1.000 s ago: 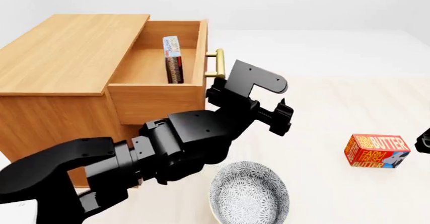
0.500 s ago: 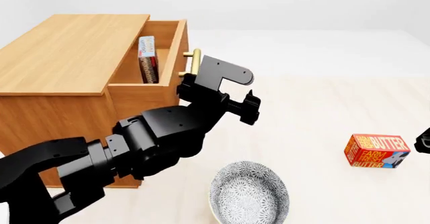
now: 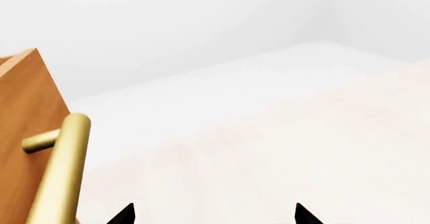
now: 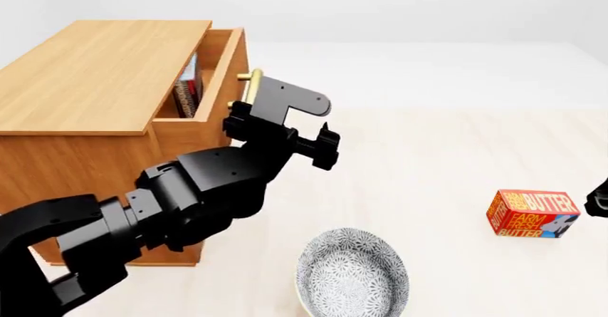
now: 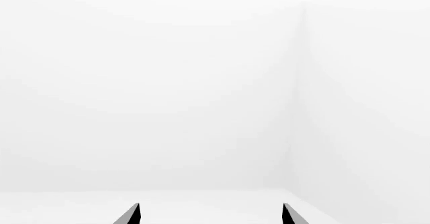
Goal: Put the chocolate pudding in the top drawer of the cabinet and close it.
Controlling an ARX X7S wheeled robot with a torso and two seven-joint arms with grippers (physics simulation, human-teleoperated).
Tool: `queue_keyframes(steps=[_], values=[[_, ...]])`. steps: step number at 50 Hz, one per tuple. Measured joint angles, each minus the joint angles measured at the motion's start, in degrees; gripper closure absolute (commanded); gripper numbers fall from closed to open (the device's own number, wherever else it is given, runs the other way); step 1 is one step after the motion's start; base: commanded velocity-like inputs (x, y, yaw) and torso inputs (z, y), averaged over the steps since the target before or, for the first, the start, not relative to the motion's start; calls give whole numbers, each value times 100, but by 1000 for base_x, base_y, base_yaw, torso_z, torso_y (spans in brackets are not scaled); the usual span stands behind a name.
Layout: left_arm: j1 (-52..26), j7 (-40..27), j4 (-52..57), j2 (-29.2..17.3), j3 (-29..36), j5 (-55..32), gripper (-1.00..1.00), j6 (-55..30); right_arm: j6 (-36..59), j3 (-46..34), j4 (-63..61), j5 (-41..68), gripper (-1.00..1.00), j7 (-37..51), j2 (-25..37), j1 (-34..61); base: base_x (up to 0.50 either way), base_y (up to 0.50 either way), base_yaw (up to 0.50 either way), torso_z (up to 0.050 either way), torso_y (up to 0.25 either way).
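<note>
The wooden cabinet (image 4: 95, 68) stands at the left, its top drawer (image 4: 222, 60) open only by a narrow gap. Inside the gap stands the chocolate pudding (image 4: 187, 89), upright on its edge and mostly hidden by the cabinet top. My left gripper (image 4: 325, 149) is open and empty, its wrist right beside the brass handle (image 4: 249, 82) on the drawer front. In the left wrist view the handle (image 3: 60, 168) and drawer front (image 3: 23, 128) lie beside the open left gripper (image 3: 211, 216). My right gripper (image 5: 209, 215) is open, facing a white wall, and barely shows at the head view's right edge (image 4: 599, 197).
A red "FARM FRESH BUTTER" box (image 4: 534, 214) lies on the pale table at the right. A patterned grey bowl (image 4: 352, 274) sits near the front, just right of my left forearm. My left arm hides the cabinet's lower front.
The top drawer has slid most of the way into the cabinet, carrying the pudding with it. My left arm moved left along with the drawer front. The right arm has not moved.
</note>
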Motion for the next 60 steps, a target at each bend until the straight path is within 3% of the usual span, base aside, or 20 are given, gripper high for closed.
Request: queue_keyframes(steps=[60], values=[[-70, -233, 108, -853, 64, -139, -100, -136, 57, 11, -20, -9, -100, -83, -33, 41, 0, 0, 0, 0, 1]])
